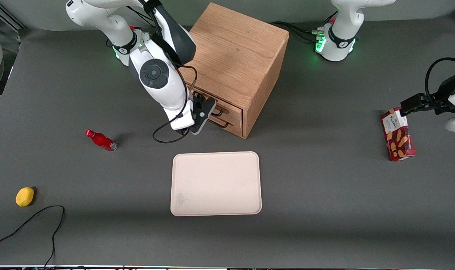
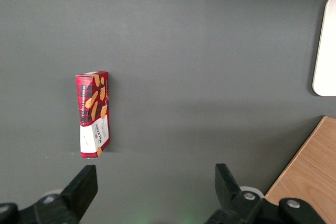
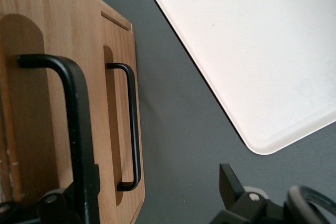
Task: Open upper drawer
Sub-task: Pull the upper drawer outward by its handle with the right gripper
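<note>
Oak-grained and barely drawn out, the upper drawer (image 1: 227, 108) is being faced by the tool (image 1: 205, 114), which is being held directly in front of it at the cabinet (image 1: 235, 63). The tool's fingers (image 3: 231, 187) are being kept spread, with the black handle (image 3: 79, 129) lying between them. The lower drawer (image 3: 118, 129) is sitting just beneath. A cream tray (image 1: 216, 183) is lying nearer the front camera than the tool.

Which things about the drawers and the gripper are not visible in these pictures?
1. Front view: the right arm and gripper cover most of the upper drawer and its handle.
2. Right wrist view: that handle and one finger overlap, so contact cannot be judged.
3. No view shows the drawer's inside.
</note>
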Tool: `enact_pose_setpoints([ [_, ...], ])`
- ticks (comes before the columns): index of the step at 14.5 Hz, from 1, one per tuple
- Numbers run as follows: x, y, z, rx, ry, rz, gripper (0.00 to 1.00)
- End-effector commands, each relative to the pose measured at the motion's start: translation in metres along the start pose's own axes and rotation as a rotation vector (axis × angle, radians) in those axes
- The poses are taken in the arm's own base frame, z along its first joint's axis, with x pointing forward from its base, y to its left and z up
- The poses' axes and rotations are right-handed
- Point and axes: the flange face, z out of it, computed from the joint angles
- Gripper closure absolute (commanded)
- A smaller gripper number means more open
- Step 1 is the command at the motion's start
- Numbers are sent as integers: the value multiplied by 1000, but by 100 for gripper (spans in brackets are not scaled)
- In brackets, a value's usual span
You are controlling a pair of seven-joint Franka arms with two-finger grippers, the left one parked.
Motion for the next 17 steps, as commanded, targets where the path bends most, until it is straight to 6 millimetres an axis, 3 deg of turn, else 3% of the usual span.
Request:
enact_pose_setpoints([
  [1,0,10,-2,-2,20,-12,0],
  [9,3,29,-11,-15,43,-24,0],
  [17,4,55,-4,-19,41,-23,0],
])
